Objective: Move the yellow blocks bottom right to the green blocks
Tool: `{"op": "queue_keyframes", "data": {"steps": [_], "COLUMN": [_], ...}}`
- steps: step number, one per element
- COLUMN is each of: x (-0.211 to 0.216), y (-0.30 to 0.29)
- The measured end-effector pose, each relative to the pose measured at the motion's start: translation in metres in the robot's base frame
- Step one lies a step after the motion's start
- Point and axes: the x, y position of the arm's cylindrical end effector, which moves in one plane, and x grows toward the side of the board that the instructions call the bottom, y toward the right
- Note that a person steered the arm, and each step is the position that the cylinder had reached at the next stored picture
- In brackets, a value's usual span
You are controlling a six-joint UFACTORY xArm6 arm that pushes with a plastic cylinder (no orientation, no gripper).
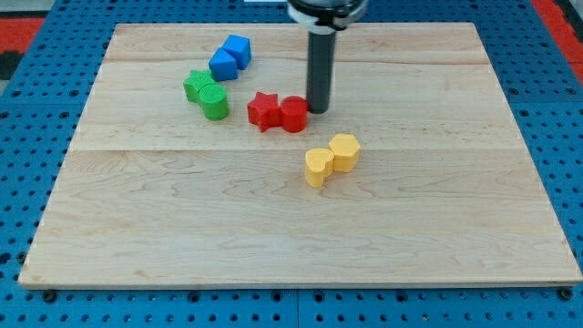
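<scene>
Yellow blocks, two of them, sit touching each other a little right of the bench's middle: a hexagonal yellow block (344, 151) and, at its lower left, a rounder yellow block (318, 168) whose exact shape is hard to make out. Both look like smooth, matte plastic with flat tops.

The bench (182, 237) is the largest thing here, a pale wooden board with visible grain and plank seams, lying on a blue perforated surface (36, 128).

The tool is a plain dark rod with nothing that opens or closes; my tip (317, 110) rests on the wood just right of the red cylinder (294, 115), above the yellow pair and apart from them.

The red cylinder touches a red star block (263, 110) on its left. Farther left, the green blocks touch: a green cylinder (215, 102) and a lobed green block (197, 86). Above them are two adjoining blue blocks: a blue cube (238, 49) and an angular blue block (222, 65).
</scene>
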Motion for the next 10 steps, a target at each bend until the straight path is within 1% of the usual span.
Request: {"op": "queue_keyframes", "data": {"steps": [1,2,3,5,7,8,9,10], "x": [0.000,0.045,0.093,0.087,0.093,0.076,0.067,0.074], "y": [0.018,0.088,0.056,-0.033,-0.067,-0.066,-0.047,-0.021]}}
